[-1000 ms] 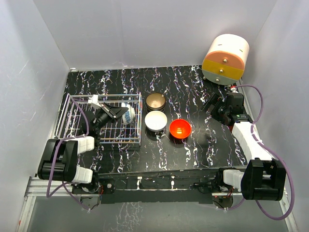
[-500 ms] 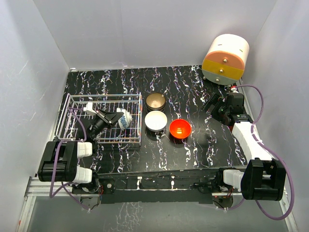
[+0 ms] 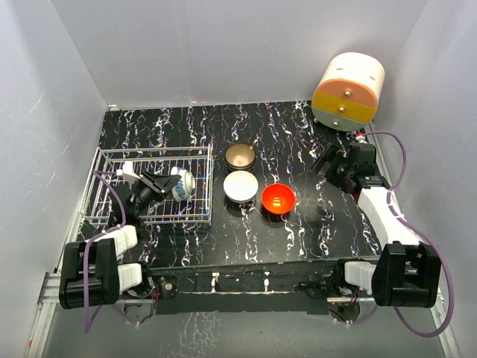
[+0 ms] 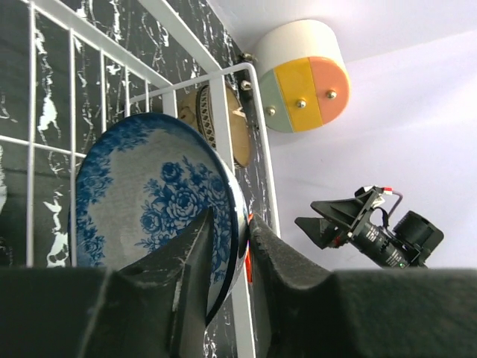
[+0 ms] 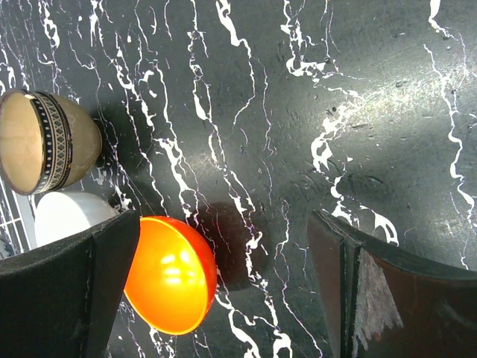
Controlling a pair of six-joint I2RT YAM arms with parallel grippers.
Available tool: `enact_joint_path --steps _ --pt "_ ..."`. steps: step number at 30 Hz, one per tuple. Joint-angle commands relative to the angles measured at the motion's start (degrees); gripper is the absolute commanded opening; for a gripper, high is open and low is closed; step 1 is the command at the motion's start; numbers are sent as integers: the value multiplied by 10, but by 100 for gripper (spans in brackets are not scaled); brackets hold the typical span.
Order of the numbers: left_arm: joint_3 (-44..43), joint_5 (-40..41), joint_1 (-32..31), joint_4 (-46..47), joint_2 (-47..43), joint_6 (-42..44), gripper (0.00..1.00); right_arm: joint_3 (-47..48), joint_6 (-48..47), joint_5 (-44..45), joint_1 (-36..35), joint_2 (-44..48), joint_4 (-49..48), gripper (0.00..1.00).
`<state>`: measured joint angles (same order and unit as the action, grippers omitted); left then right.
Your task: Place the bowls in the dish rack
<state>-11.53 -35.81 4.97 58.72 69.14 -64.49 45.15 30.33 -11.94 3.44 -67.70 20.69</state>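
The blue-and-white bowl [image 3: 182,184] [image 4: 149,194] stands on edge inside the dish rack [image 3: 149,153] [image 4: 138,93], near its right side. My left gripper [image 3: 168,183] [image 4: 229,218] straddles the bowl's rim, one finger inside and one outside. The jaws are slightly apart, and a sliver of red shows past the rim. The brown bowl [image 3: 240,156] [image 5: 37,142], white bowl [image 3: 241,186] [image 5: 71,216] and red bowl [image 3: 278,198] [image 5: 171,276] sit on the table right of the rack. My right gripper [image 3: 329,159] [image 5: 221,220] hovers wide open, right of the red bowl, holding nothing.
A round cream-and-orange drawer cabinet [image 3: 348,89] [image 4: 302,74] stands at the back right corner. White walls close in the black marbled table [image 3: 298,224] on three sides. The rack lies along the left wall.
My left arm has drawn back to the left with the blue-and-white bowl, and the rack slid a little left with it. Its jaws have parted slightly. The right arm has not moved.
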Motion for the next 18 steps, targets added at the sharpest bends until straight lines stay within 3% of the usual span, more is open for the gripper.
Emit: enact_joint_path --steps 1,6,11,18 --pt "9 5 9 -64 10 41 27 0 -4 6 2 -5 -37 98" --pt "24 10 13 -34 34 25 49 -1 -4 8 2 -6 -37 98" --pt "28 24 17 -60 21 30 54 -3 -4 9 2 -7 -37 98" --pt "18 71 26 -171 -58 57 57 -7 -5 9 2 -9 -37 98"
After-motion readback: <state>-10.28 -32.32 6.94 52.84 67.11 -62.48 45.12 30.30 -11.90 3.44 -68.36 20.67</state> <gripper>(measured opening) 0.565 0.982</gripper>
